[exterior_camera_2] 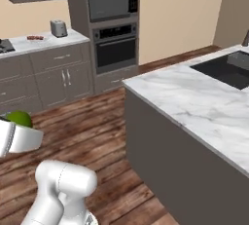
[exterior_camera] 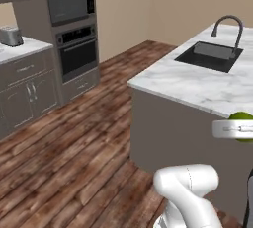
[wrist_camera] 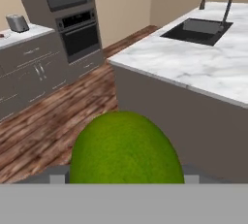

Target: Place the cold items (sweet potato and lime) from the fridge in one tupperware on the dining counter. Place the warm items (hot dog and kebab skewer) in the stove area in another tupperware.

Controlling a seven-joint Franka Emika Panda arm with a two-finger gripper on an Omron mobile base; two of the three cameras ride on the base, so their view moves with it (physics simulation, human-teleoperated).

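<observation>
The bright green lime sits at the bottom of the hand view, right against the hand. My gripper is shut on the lime and holds it in the air beside the near end of the dining counter. From the right base view the lime peeks over the white hand at the left edge. The black cooktop of the stove area shows at the far left, with a small reddish item on the counter beside it, too small to name. Sweet potato, fridge and both tupperware are out of view.
The dining counter carries a black sink with a curved tap. A wall oven stack and grey cabinets line the far wall, with a toaster on top. Wooden floor lies between them and the counter.
</observation>
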